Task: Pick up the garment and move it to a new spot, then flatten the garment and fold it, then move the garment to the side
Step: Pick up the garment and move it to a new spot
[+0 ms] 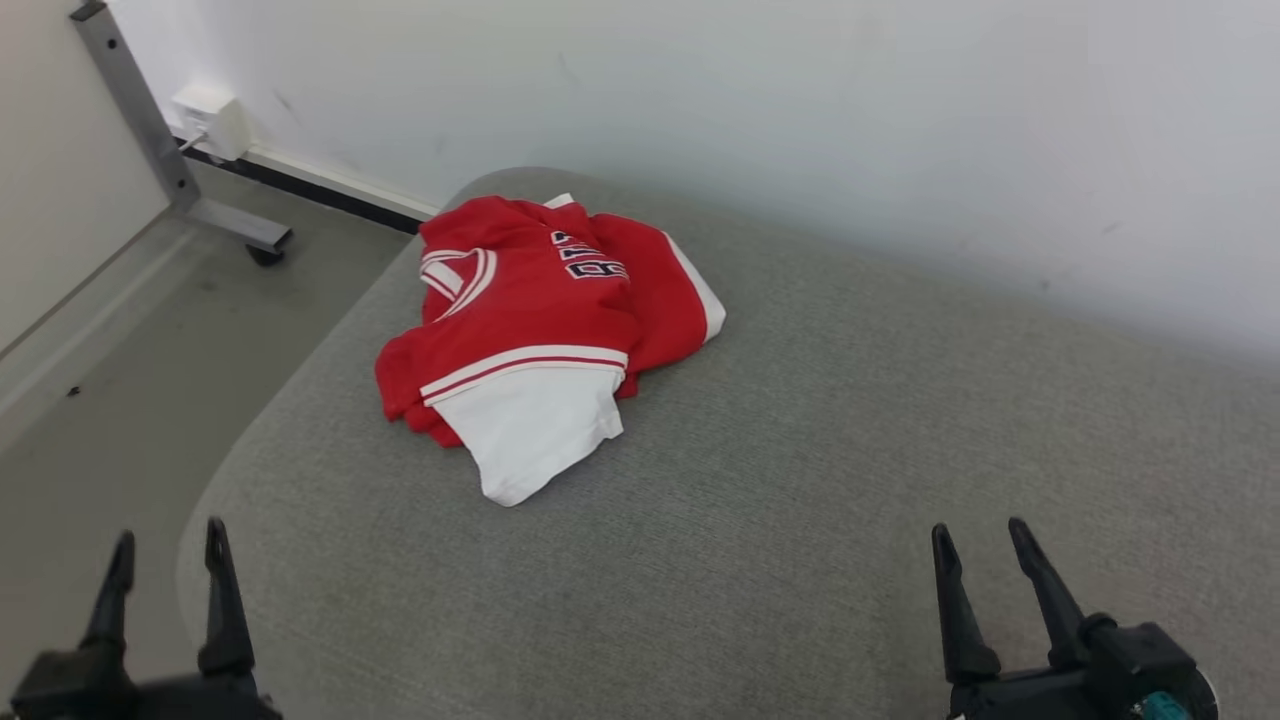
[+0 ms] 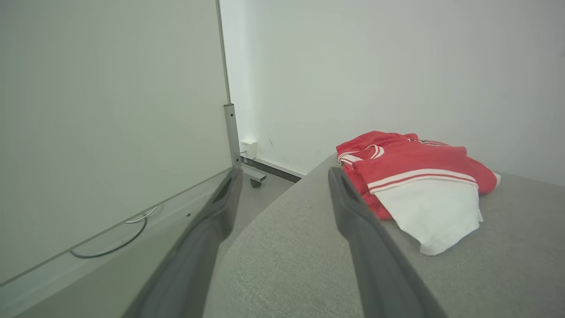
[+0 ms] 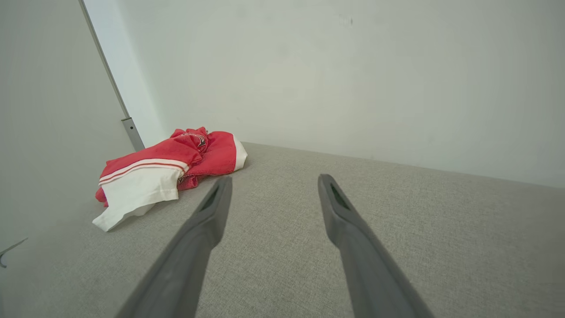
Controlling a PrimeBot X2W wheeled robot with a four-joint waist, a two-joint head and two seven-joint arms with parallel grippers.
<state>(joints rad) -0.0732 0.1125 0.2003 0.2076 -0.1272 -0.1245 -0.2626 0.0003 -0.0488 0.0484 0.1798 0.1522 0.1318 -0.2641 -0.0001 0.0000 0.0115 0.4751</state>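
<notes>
two grippers wait in the low corners of the head view, and both are spread wide open with nothing between the fingers. the left gripper (image 1: 169, 535) hangs at the left edge of the grey padded surface (image 1: 800, 450), partly above the floor (image 1: 120, 380). the right gripper (image 1: 979, 528) is above the near right part of the same surface. the garment (image 1: 540, 330) (a red shirt with white bands and dark letters) lies crumpled on the far left part of this surface, close to its rounded corner and near the white wall (image 1: 800, 120). it is well apart from both grippers, and no finger touches it. its white part points toward the robot. beyond the corner, a grey metal leg (image 1: 160, 140) with a small wheel stands on the floor, and a white box (image 1: 212, 118) sits low on the wall just beside it.
</notes>
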